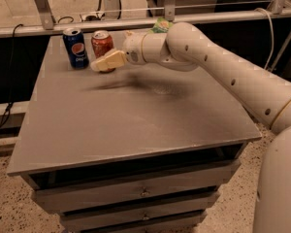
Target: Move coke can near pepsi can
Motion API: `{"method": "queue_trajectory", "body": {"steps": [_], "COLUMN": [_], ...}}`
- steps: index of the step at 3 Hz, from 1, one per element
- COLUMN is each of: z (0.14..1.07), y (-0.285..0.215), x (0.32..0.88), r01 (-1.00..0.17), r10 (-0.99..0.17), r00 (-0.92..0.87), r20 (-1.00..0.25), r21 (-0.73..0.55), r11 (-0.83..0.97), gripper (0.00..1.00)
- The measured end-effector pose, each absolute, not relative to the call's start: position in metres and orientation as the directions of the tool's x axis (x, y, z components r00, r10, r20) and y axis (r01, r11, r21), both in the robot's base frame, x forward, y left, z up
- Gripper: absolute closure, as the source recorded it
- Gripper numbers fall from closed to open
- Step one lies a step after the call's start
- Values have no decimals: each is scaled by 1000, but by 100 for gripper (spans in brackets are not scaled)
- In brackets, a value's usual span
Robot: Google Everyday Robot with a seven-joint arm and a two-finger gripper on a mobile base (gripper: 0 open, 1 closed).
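The coke can (102,42) stands upright at the back left of the grey table (136,115). The pepsi can (75,48) stands upright just to its left, a small gap between them. My gripper (107,62) is at the coke can's lower front and right side and hides the can's base. The white arm (208,62) reaches in from the right.
A green packet (160,25) lies at the table's back edge behind the arm. A metal rail (87,25) runs behind the table. Drawers (143,193) sit under the tabletop. Open tabletop lies in front of the cans.
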State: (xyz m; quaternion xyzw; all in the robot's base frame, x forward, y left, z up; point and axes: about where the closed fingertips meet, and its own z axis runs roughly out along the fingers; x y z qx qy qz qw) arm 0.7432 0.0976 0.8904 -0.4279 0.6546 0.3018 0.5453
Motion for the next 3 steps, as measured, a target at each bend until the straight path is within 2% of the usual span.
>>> {"method": "queue_trajectory", "body": {"steps": [2,3], "z": [946,950], "y": [3,-12], "x": [664,661], "r01": [-852,-840], "r10": [-330,-336], "r00": [65,66], "r20": [-942,-940], "r21": [-225,-234], "r11": [473,490], "gripper": [0,0]}}
